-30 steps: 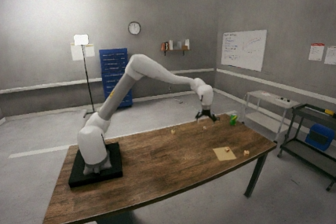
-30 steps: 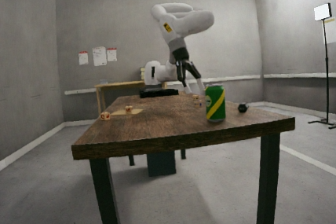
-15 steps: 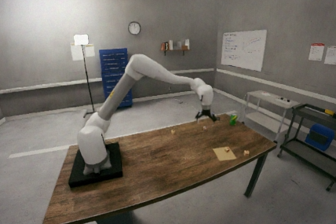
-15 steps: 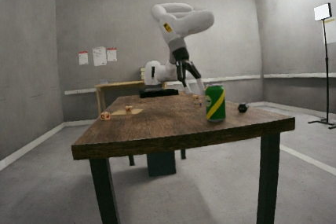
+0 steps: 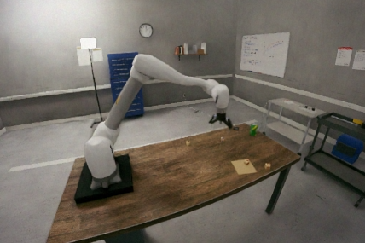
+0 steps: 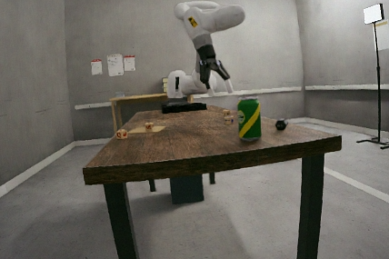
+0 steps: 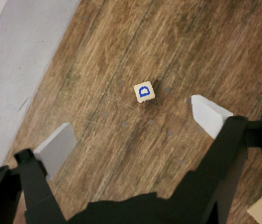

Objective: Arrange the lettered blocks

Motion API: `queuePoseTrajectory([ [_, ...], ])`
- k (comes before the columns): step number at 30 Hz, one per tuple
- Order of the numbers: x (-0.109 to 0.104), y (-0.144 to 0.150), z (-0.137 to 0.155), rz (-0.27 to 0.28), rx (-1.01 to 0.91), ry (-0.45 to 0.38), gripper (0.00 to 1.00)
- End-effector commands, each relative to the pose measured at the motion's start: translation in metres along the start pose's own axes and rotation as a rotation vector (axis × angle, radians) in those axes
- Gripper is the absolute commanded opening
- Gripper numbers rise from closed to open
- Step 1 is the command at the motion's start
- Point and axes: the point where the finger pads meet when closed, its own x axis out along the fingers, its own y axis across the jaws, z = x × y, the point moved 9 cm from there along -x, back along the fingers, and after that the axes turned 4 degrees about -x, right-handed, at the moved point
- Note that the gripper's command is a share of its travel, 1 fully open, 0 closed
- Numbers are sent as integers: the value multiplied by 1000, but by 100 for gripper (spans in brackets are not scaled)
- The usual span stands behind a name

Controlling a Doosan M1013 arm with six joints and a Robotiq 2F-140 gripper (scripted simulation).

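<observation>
Moderate, diffuse lighting; upper-left wall brightest in the top view. Shadows are soft. Fine detail is blurred.

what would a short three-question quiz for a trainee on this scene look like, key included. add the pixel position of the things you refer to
1. True or false: the end effector [image 5: 221, 123] [image 6: 219, 85] [image 7: 131, 120] is open.
2. Multiple choice: which letter tops the block [image 7: 144, 92] in the wrist view? A) K B) D C) S
3. Fill in: in the exterior view, the can [image 6: 249, 119] is green with a ____ stripe.

Key: 1 true; 2 B; 3 yellow
</observation>
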Motion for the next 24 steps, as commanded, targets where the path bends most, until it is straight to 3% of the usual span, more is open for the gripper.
queuePoseTrajectory([
  [1, -53, -23, 14, -1, 88, -45, 100],
  [8, -130, -59, 44, 13, 234, -118, 100],
  [10, -130, -59, 44, 13, 234, -118, 100],
  [11, -161, -75, 59, 25, 298, -149, 100],
  [24, -284, -142, 133, 116, 584, -272, 100],
])
